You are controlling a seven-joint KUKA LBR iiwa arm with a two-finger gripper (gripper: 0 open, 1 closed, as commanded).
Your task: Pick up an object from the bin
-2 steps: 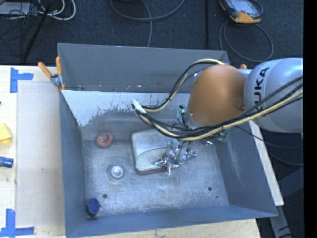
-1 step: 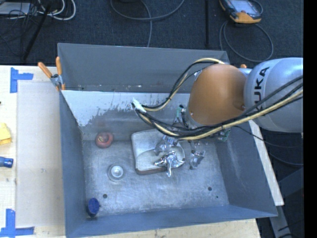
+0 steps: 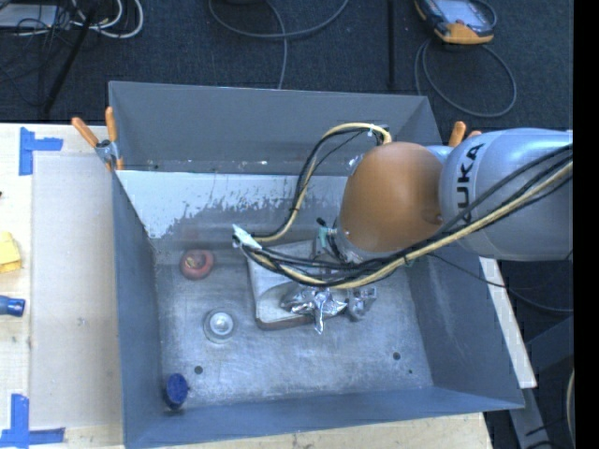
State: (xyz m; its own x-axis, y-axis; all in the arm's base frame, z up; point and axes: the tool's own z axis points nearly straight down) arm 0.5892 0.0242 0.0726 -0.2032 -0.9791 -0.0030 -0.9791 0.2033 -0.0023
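My gripper (image 3: 323, 304) is low in the middle of the bin, under the arm's orange cover. It sits at the right end of a flat grey slab with a brown lower edge (image 3: 269, 295), touching or just above it. The slab lies on the bin floor and the gripper hides its right part. A small reddish round thing (image 3: 197, 264) lies to the left of the slab. A clear round cap (image 3: 220, 325) rests on the floor in front of that.
A small dark blue thing (image 3: 175, 390) lies in the bin's front left corner. The arm with its cables reaches in from the right and covers the bin's right back part. The floor in front of the gripper is bare.
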